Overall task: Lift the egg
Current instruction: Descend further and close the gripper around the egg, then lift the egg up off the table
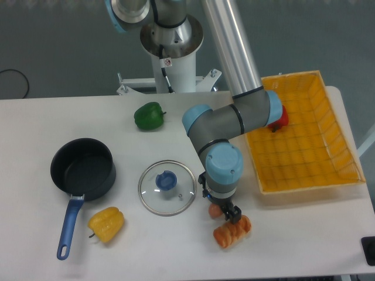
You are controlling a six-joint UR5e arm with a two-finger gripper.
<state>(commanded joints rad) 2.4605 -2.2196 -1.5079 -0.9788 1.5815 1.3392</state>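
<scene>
The egg (215, 211) is a small pinkish-tan oval on the white table, just right of the glass lid. Only its left part shows, because the dark gripper covers the rest. My gripper (223, 210) hangs straight down over it with its dark fingers (233, 214) apart, one on each side of the egg. The fingers look low, close to the table. The right finger almost touches the orange croissant-like bread (232, 230) lying just below the egg.
A glass lid (167, 187) with a blue knob lies left of the egg. Further left are a dark pot (82, 167) and a yellow pepper (106, 223). A green pepper (149, 116) sits at the back. The orange tray (304, 146) on the right holds a red pepper (280, 119).
</scene>
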